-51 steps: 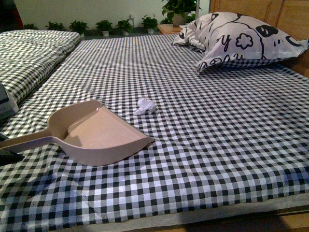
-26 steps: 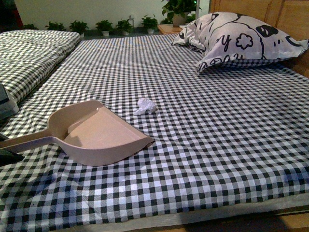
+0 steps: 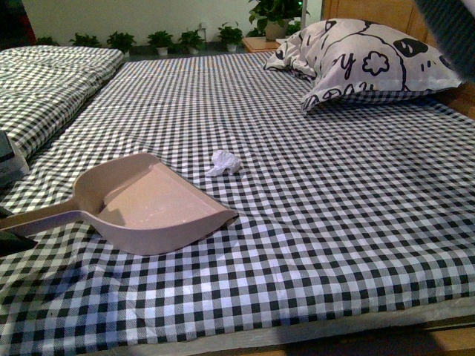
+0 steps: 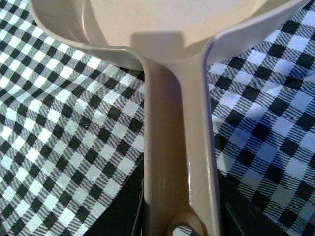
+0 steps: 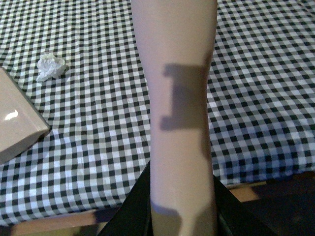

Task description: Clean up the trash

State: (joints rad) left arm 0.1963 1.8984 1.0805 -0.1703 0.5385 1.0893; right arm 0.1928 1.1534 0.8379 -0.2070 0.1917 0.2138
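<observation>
At the near left corner of the bench (image 3: 334,245), the left tool (image 4: 179,223) is pressed together on the handle of the dustpan (image 3: 148,204). Its dark jaws flank the handle on both sides in the left wrist view. The pan lies flat on the checked cover, with its open lip turned toward the far right corner. The right tool (image 5: 182,216) is clamped around a pinkish-beige bar (image 5: 177,98), probably the sweeper that pairs with the pan. The bar's working end is out of frame. A blurred streak at the top right of the front view may belong to it, but I cannot tell.

The trash (image 3: 225,162) lies just beyond the pan's lip and apart from it, nearer the left edge than the right. The pan holds nothing, so the step in hand looks like lining up for the sweep. The next move calls for the bar's end to land on the far side of the wad and push it back toward the lip. The lip should be held down on the soft cover so the wad cannot slip under it.

Open cover surrounds the wad, and the right half runs bare to the right edge. The near edge sits close behind the pan, so there is little room to draw back. The pillow (image 3: 371,63) rests at the far right corner, well apart. Potted plants (image 3: 159,38) stand beyond the far edge.
</observation>
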